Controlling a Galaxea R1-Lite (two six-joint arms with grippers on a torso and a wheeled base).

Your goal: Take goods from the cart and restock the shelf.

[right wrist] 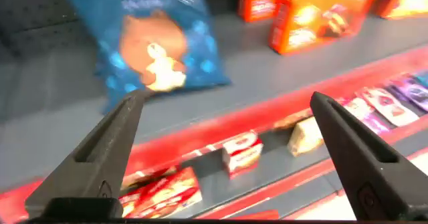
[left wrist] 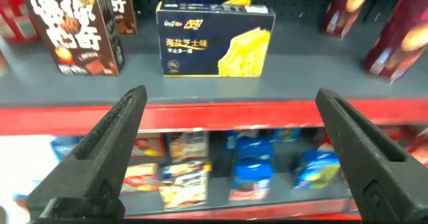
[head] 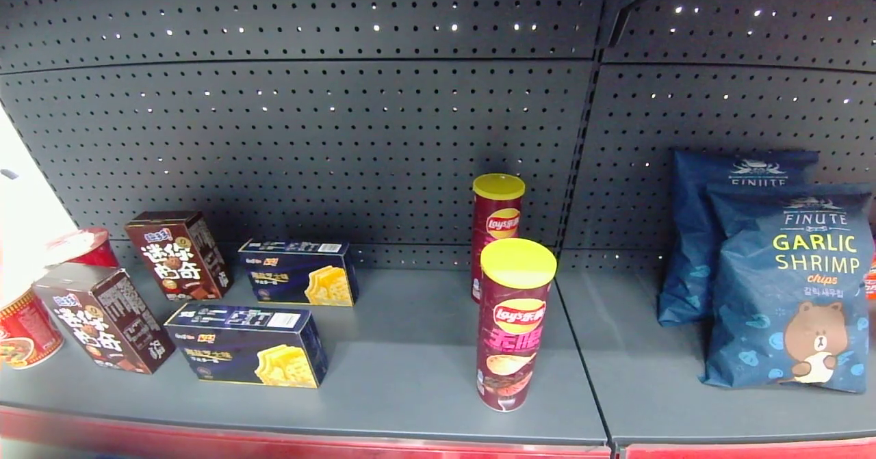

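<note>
the left gripper (left wrist: 231,95) is hanging before the red front edge of the shelf (head: 410,349), its jaws standing wide apart and gripping nothing; a blue cracker box (left wrist: 215,40) is lying on the shelf just beyond it, with a brown biscuit box (left wrist: 73,27) standing beside; the right gripper (right wrist: 227,98) is hovering likewise spread wide and empty, facing a bear-printed chip bag (right wrist: 150,40) and orange boxes (right wrist: 321,17) farther along; two yellow-lidded chip cans (head: 514,325) are standing upright on the shelf, one behind the other, between the cracker boxes and the chip bags; red cups (head: 24,332) are sitting at the far left
</note>
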